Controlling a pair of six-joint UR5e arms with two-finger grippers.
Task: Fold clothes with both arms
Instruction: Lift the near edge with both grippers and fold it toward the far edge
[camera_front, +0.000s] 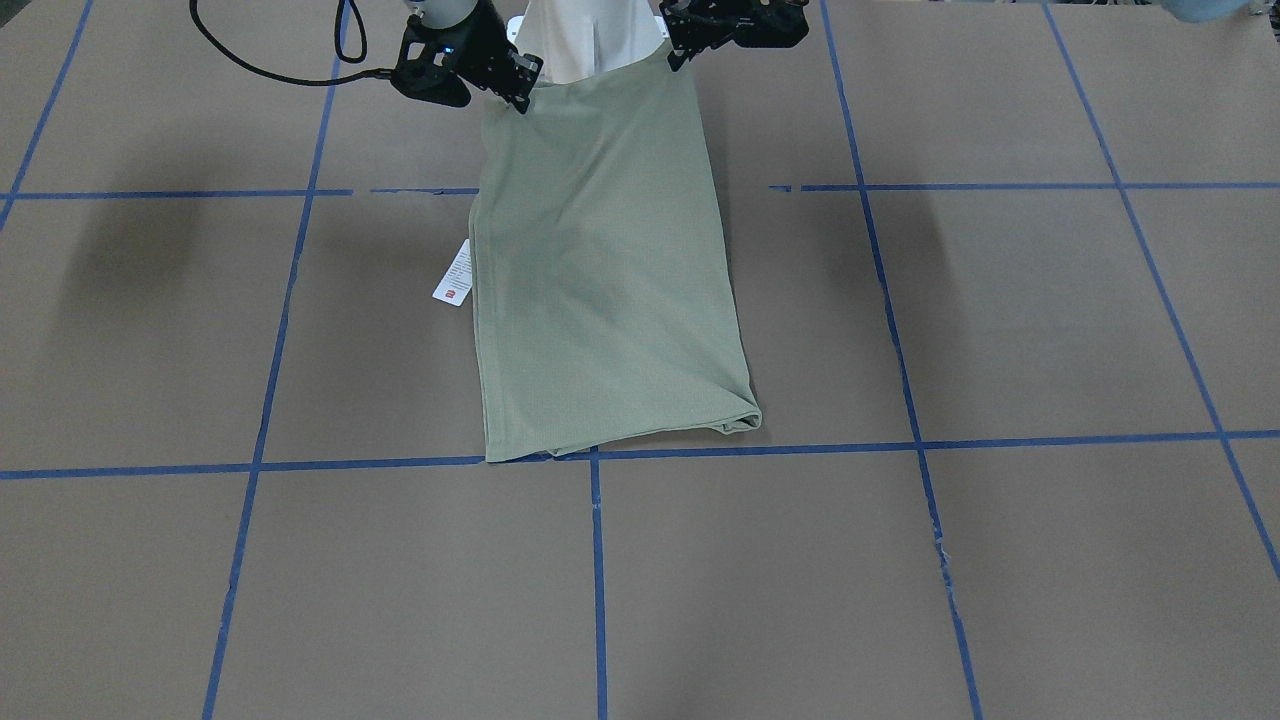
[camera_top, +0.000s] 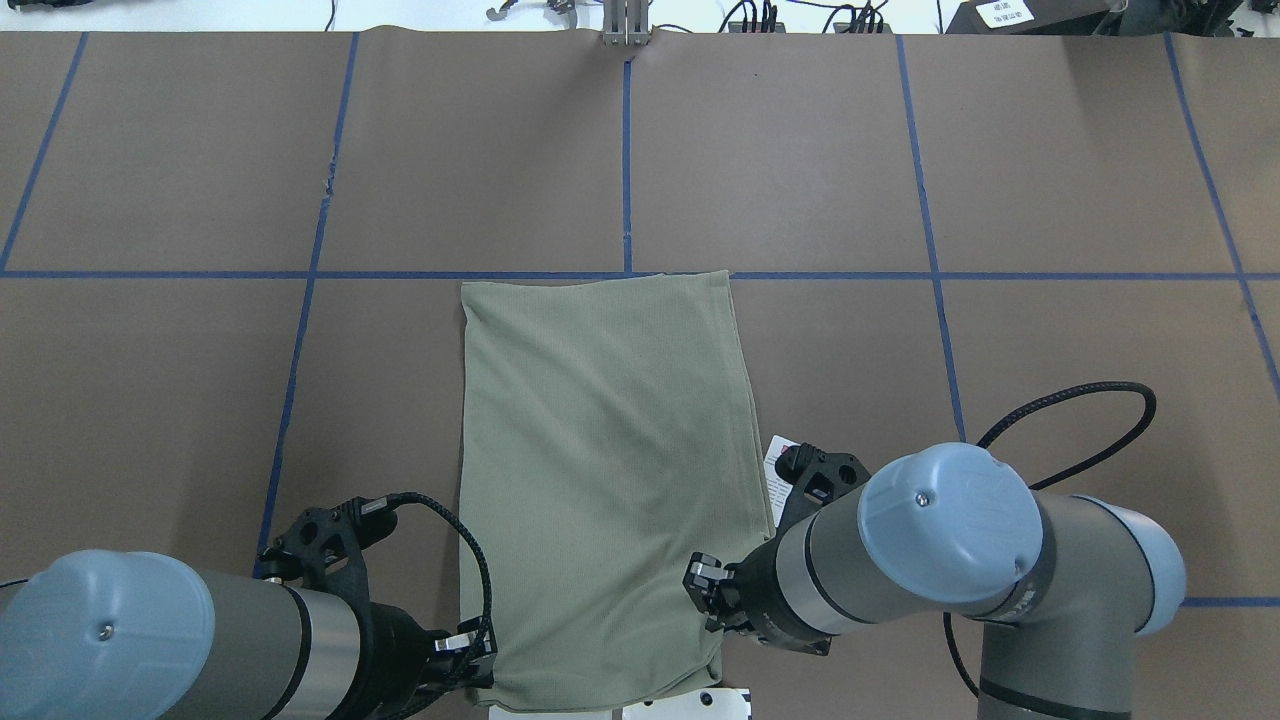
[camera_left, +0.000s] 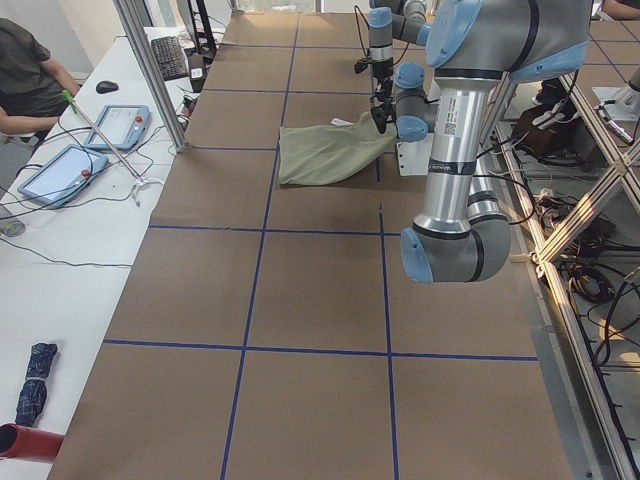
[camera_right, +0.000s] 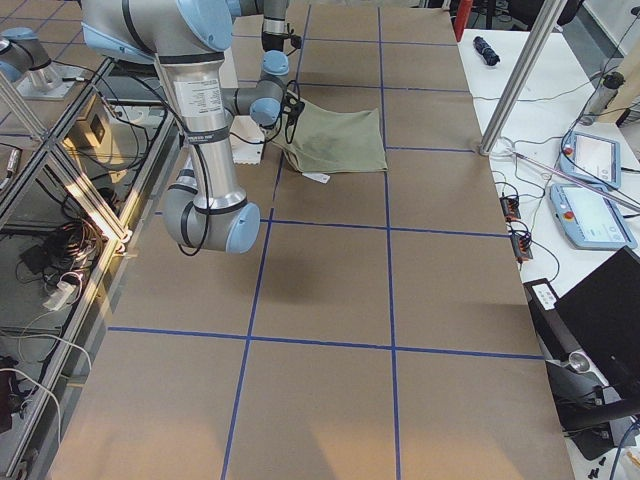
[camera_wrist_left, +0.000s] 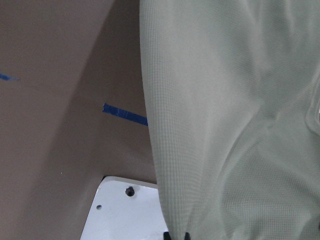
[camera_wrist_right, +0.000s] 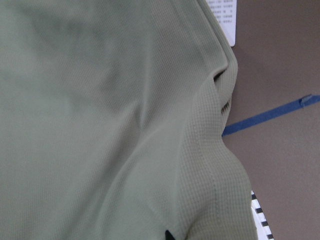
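The olive-green shirt lies folded into a long narrow rectangle on the brown table, its far end on a blue tape line. Its end by the robot is lifted off the table. My left gripper is shut on one lifted corner, seen also from overhead. My right gripper is shut on the other corner. Both wrist views are partly filled with green knit cloth; only small black fingertip points show at their bottom edges. The white hang tag lies beside the shirt by my right arm.
The white base pedestal stands right behind the lifted shirt edge. Blue tape lines divide the brown table into squares. In the left side view an operator sits at a side desk with tablets.
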